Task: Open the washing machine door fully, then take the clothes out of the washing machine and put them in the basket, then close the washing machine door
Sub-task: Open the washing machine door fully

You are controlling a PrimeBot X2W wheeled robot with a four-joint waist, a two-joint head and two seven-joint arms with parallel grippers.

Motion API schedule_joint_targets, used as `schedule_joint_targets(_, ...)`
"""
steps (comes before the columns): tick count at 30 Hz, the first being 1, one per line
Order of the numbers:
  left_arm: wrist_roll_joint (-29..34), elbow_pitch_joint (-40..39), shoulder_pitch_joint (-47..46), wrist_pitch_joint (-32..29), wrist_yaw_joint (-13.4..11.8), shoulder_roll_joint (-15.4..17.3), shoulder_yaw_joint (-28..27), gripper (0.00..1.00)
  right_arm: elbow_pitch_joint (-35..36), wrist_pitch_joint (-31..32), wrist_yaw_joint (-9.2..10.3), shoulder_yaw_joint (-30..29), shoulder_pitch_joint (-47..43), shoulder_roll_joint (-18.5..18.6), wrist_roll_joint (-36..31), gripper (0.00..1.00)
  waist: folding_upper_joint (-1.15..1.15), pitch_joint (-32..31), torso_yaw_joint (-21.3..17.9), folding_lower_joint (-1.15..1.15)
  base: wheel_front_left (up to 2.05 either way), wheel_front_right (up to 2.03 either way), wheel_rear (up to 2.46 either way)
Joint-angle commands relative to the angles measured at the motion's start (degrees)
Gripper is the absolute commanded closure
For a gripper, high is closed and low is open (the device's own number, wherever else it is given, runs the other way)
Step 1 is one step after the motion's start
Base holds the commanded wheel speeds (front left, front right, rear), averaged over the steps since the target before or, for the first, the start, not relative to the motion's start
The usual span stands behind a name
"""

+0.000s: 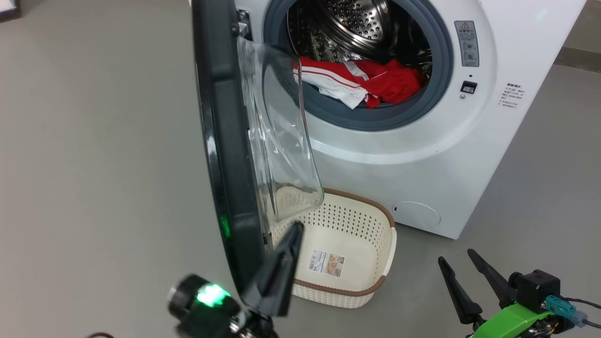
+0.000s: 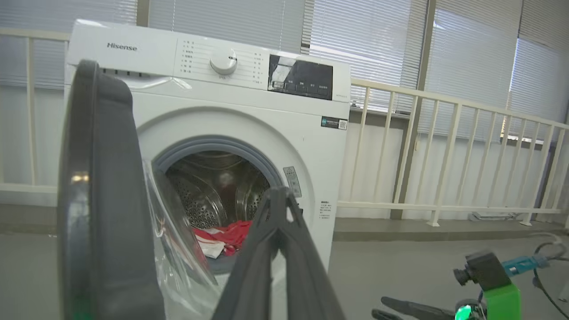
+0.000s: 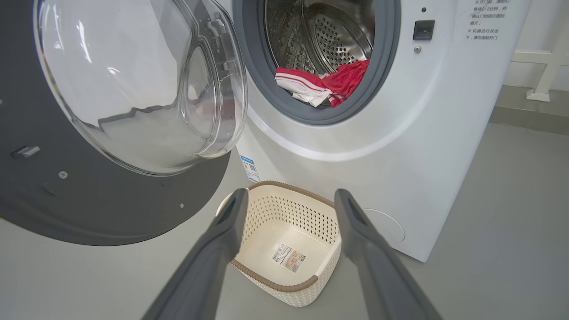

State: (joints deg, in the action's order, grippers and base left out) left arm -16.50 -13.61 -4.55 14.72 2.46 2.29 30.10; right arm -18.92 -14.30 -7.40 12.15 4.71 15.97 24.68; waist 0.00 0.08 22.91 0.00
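Observation:
The washing machine (image 1: pixel 422 159) stands with its door (image 1: pixel 225 141) swung out, edge-on in the head view. The door's clear glass bowl (image 3: pixel 133 80) faces the drum. Red and white clothes (image 1: pixel 375 82) lie at the front of the steel drum, also seen as clothes (image 3: pixel 329 82) in the right wrist view. The cream basket (image 1: pixel 347 225) sits on the floor below the drum opening, holding only its label. My left gripper (image 1: pixel 296 226) is shut on nothing, its tip beside the door's inner face under the glass bowl. My right gripper (image 1: pixel 456 256) hangs open, low at the right, pointing toward the basket (image 3: pixel 293 213).
Grey floor (image 1: pixel 94 188) spreads to the left of the door and to the right of the machine. A white railing (image 2: pixel 444 155) and window blinds stand behind the machine. A round service flap (image 1: pixel 415 213) sits low on the machine front.

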Motion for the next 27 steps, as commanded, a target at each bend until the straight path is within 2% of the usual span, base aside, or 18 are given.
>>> schedule_joint_targets(1, -0.5, 0.4, -0.9, 0.1, -0.4, 0.6, -0.7, 1.00, 1.3, -0.7, -0.09, 1.2, 1.4, 0.9, -0.1, 0.00, 0.00, 0.2, -0.2, 0.00, 0.00, 0.00, 0.00)
schedule_joint_targets(5, -3.4, 9.5, -1.1, -0.1, -1.1, 0.6, 1.8, 1.00, 1.2, -0.7, -0.09, 1.9, 2.0, 1.2, 0.0, 0.00, 0.00, 0.7, -0.6, 0.00, 0.00, 0.00, 0.00)
schedule_joint_targets(7, -6.5, 13.5, -1.4, 0.0, -1.5, 0.6, 1.4, 1.00, 1.2, -0.7, -0.09, 2.0, 2.3, 1.4, 0.1, 0.00, 0.00, 0.9, -0.9, 0.00, 0.00, 0.00, 0.00)
schedule_joint_targets(13, -8.9, 22.4, -4.0, 0.2, -1.7, 0.6, -0.3, 1.00, 1.5, -0.7, -0.09, 1.7, 2.4, 1.7, 0.1, 0.00, 0.00, 1.4, -1.2, 0.00, 0.00, 0.00, 0.00)
schedule_joint_targets(27, -8.1, 24.5, -4.8, 0.3, -3.2, 0.6, -7.9, 1.00, 2.0, -0.7, -0.09, 0.9, 2.8, 1.7, -0.1, 0.00, 0.00, 2.5, -0.6, 0.00, 0.00, 0.00, 0.00)
